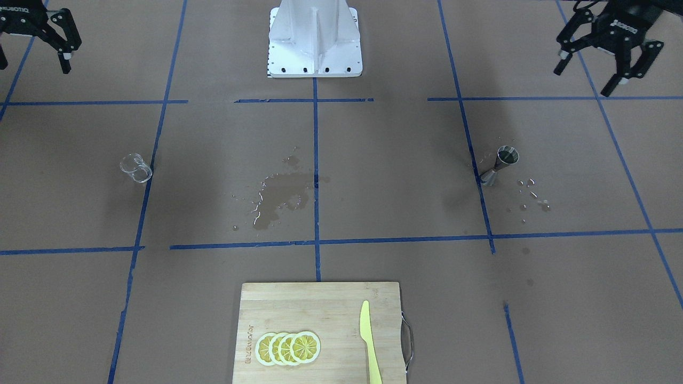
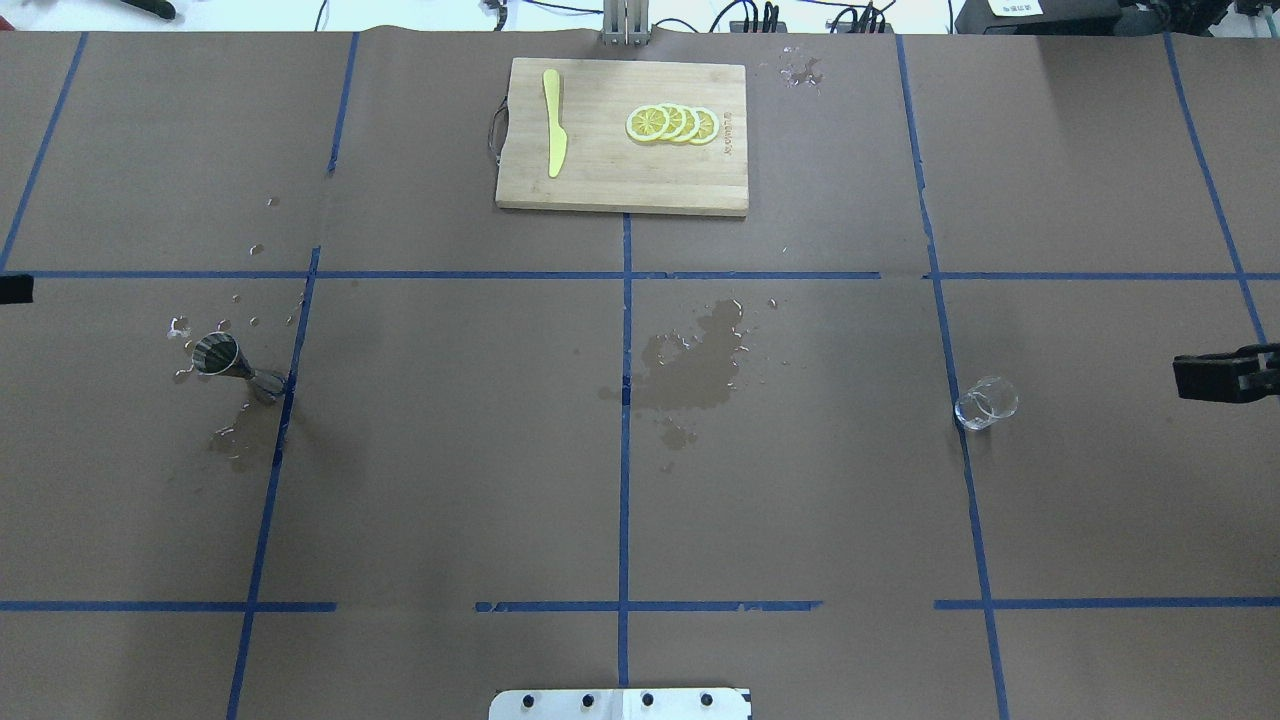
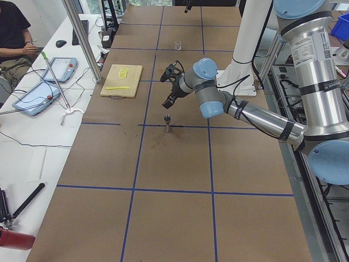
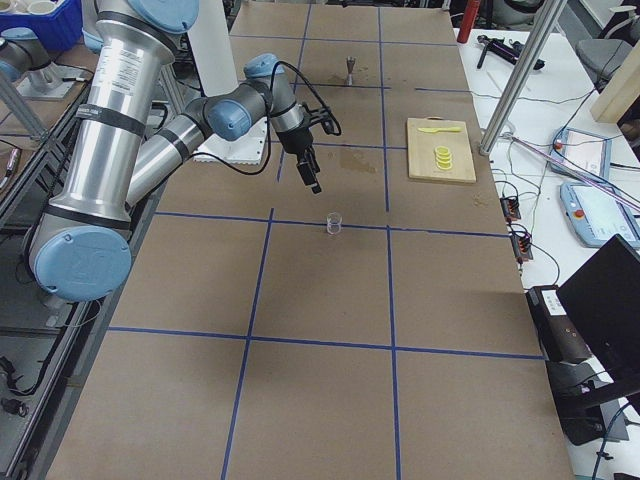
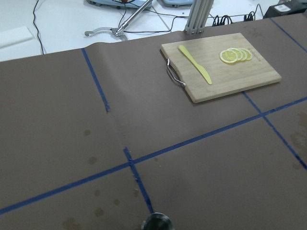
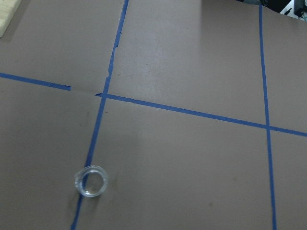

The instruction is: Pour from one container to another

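Note:
The small clear glass cup (image 1: pixel 136 168) stands upright on the brown paper by a blue tape line, also seen from above in the right wrist view (image 6: pixel 91 181) and in the overhead view (image 2: pixel 986 403). The silver jigger (image 1: pixel 501 165) stands upright on the other side (image 2: pixel 235 365), its rim at the bottom edge of the left wrist view (image 5: pixel 156 223). My left gripper (image 1: pixel 584 80) hangs open above the table, apart from the jigger, and holds nothing. My right gripper (image 1: pixel 32 64) is open too, raised and clear of the glass.
A wet spill (image 1: pixel 283 194) darkens the paper in the middle, with droplets (image 1: pixel 533 194) beside the jigger. A bamboo cutting board (image 1: pixel 299 304) at the far edge carries lemon slices (image 1: pixel 288 348) and a yellow knife (image 1: pixel 369 341). The robot base (image 1: pixel 315 37) stands at the near edge.

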`<state>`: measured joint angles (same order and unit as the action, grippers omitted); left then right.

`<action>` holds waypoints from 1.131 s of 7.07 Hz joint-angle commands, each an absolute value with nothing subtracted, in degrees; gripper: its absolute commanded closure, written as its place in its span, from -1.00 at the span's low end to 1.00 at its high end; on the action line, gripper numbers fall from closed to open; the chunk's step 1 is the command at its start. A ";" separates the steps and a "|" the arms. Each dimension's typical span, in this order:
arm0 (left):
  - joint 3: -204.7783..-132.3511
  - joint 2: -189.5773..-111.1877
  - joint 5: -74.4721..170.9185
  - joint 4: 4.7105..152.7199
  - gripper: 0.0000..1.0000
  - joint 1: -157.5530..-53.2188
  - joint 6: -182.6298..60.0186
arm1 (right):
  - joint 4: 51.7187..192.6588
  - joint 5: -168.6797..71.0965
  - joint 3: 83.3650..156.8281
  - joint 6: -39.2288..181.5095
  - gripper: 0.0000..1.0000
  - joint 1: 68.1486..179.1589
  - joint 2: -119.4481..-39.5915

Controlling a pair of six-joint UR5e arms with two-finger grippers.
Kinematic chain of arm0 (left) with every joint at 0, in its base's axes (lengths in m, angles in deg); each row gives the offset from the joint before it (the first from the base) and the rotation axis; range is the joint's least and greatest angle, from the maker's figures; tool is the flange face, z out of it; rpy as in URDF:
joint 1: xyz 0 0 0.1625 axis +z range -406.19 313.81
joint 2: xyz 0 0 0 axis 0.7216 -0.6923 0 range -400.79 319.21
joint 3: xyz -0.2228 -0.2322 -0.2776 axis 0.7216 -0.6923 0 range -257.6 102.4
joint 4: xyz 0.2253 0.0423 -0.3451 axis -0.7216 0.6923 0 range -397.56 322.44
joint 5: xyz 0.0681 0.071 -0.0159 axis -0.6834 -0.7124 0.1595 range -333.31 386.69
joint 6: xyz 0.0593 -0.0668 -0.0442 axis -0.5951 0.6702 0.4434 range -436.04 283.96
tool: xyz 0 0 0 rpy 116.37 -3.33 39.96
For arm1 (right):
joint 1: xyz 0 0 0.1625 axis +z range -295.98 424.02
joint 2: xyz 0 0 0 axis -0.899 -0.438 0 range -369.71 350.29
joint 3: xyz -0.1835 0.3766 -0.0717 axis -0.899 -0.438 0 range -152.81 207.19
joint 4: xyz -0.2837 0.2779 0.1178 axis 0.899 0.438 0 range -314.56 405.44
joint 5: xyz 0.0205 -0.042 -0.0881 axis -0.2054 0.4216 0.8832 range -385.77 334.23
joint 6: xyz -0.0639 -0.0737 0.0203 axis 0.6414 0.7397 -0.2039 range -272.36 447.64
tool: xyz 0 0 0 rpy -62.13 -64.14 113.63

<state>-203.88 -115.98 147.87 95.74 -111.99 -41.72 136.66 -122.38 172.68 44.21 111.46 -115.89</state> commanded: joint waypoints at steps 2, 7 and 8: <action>-200.30 -125.65 152.63 73.10 -1.00 -124.73 -60.16 | 136.67 -148.02 155.22 80.16 -1.00 141.46 -110.09; -183.09 -135.99 157.81 46.81 -1.00 -142.42 -86.41 | 157.41 -161.03 135.42 109.01 -1.00 159.78 -98.63; -181.24 -133.19 157.65 47.68 -1.00 -142.43 -86.41 | 160.72 -161.38 132.60 111.26 -1.00 162.08 -96.05</action>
